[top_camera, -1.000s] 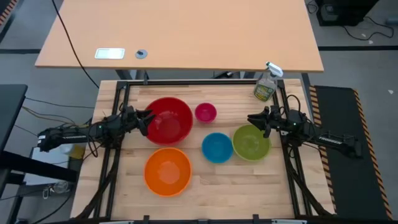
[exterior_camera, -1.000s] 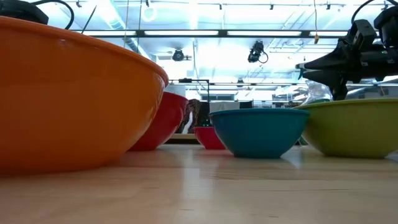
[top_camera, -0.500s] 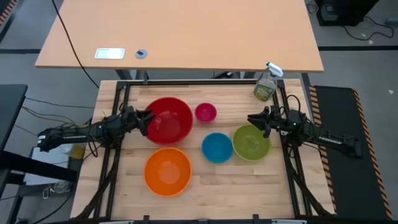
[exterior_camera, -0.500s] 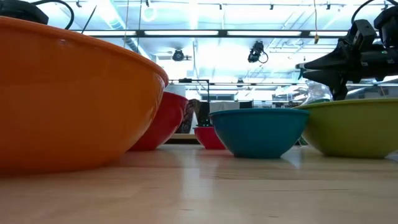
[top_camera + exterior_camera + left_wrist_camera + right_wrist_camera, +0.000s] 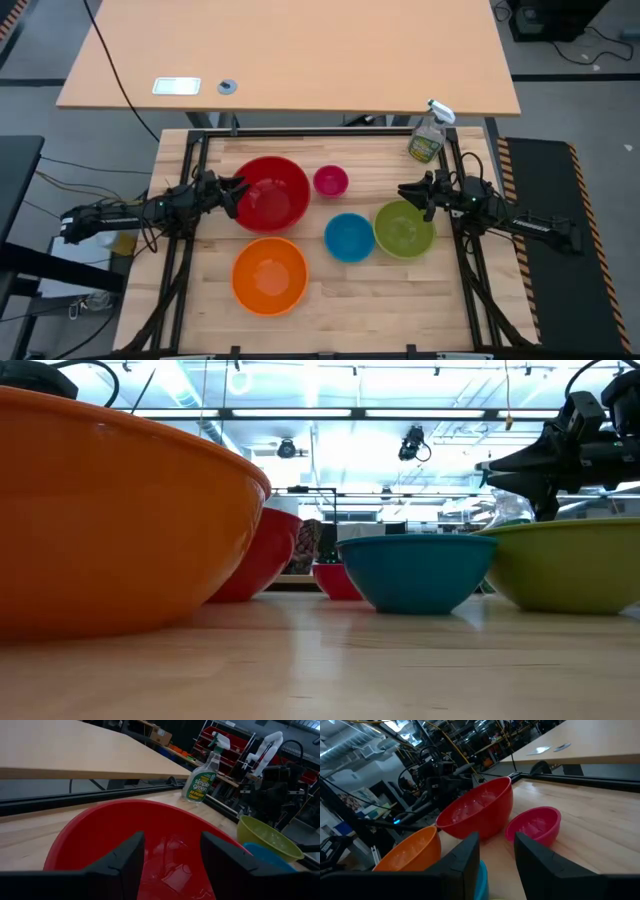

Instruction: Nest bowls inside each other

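Note:
Five bowls stand apart on their bases on the wooden table. The red bowl [image 5: 271, 193] is at the far left, the small pink bowl [image 5: 331, 181] to its right. The blue bowl [image 5: 349, 237] and the green bowl [image 5: 404, 229] stand side by side at the right. The orange bowl [image 5: 269, 275] is near the front. My left gripper [image 5: 238, 189] hovers level and open over the red bowl's left rim [image 5: 100, 815]. My right gripper [image 5: 405, 192] hovers level and open above the green bowl's far rim, facing the pink bowl [image 5: 534, 825].
A clear spray bottle [image 5: 427, 135] stands at the table's far right corner. Black frame rails [image 5: 190, 150] run along the table's edges. A bare wooden desk [image 5: 290, 55] lies beyond the far edge. Free tabletop lies near the front right [image 5: 400, 300].

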`<state>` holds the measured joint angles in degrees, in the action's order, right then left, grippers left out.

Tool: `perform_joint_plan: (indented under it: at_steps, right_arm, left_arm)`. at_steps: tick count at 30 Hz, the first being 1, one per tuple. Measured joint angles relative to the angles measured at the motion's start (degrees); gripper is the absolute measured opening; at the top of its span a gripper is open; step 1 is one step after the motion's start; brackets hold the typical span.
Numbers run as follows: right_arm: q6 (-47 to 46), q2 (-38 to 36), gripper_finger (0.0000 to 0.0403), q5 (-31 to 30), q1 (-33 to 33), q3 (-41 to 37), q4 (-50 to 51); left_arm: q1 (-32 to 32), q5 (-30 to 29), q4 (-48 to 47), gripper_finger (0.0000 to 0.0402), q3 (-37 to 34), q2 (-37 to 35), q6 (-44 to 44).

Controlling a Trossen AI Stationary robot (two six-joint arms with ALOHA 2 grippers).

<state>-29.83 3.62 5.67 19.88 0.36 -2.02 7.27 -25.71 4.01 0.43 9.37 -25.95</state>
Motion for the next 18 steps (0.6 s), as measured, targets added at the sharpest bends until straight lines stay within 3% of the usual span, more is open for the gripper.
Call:
perform_joint_plan:
  at_steps: [18]
  right_arm:
    - [0.0, 0.0, 0.0130, 0.0, 0.0, 0.0, 0.0]
  left_arm:
    - [0.0, 0.0, 6.5, 0.0194, 0.0, 0.0, -24.3]
